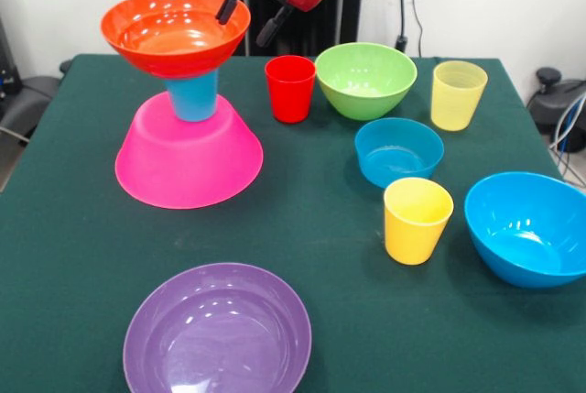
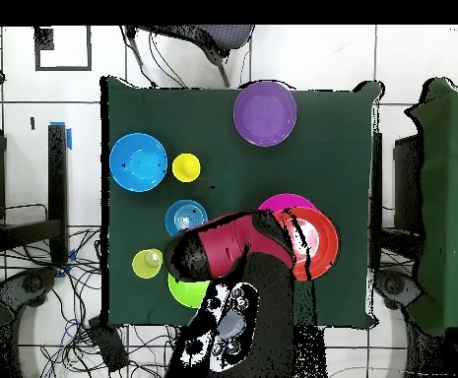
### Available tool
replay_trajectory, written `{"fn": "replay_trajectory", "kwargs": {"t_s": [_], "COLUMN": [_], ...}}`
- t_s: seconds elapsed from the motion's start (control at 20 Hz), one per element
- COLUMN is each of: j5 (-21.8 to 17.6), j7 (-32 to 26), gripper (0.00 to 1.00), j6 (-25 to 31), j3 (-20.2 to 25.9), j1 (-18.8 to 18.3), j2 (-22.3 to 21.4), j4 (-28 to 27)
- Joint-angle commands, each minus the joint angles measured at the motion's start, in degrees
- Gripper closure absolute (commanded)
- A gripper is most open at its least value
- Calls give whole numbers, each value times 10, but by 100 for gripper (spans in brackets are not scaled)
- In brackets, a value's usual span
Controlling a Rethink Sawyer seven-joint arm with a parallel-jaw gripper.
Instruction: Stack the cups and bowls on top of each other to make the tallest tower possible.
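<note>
The tower stands at the left: an upside-down pink bowl (image 1: 188, 162), a blue cup (image 1: 194, 96) on it, and an orange bowl (image 1: 174, 31) upright on top. My gripper (image 1: 245, 28) is open at the orange bowl's right rim, one finger (image 1: 229, 4) over the rim and the other outside it. On the cloth stand a red cup (image 1: 290, 88), a green bowl (image 1: 364, 79), a pale yellow cup (image 1: 458, 93), a small blue bowl (image 1: 398, 150), a yellow cup (image 1: 417, 219), a larger blue bowl (image 1: 529, 226) and a purple bowl (image 1: 218, 331). From overhead, my arm (image 2: 232, 246) hides the red cup and part of the orange bowl (image 2: 319, 241).
A dark green cloth covers the table (image 1: 73, 256). Cables and chair bases lie on the floor around it. The purple bowl (image 2: 265, 112) sits close to one table edge, and the larger blue bowl (image 2: 138, 161) lies near another.
</note>
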Motion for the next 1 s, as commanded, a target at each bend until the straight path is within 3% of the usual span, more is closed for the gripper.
{"fn": "replay_trajectory", "kwargs": {"t_s": [0.05, 0.6, 0.65, 0.7, 0.75, 1.0], "j5": [23, 38, 42, 35, 37, 49], "j7": [-86, -91, -90, -73, -68, -81], "gripper": [0, 0, 0, 0, 0, 0], "j6": [99, 162, 161, 115, 104, 127], "j3": [80, 108, 113, 101, 104, 118], "j1": [-12, -30, -33, -31, -34, -51], "j2": [22, 21, 21, -5, -8, -10], "j4": [-55, -92, -92, -26, -19, -45]}}
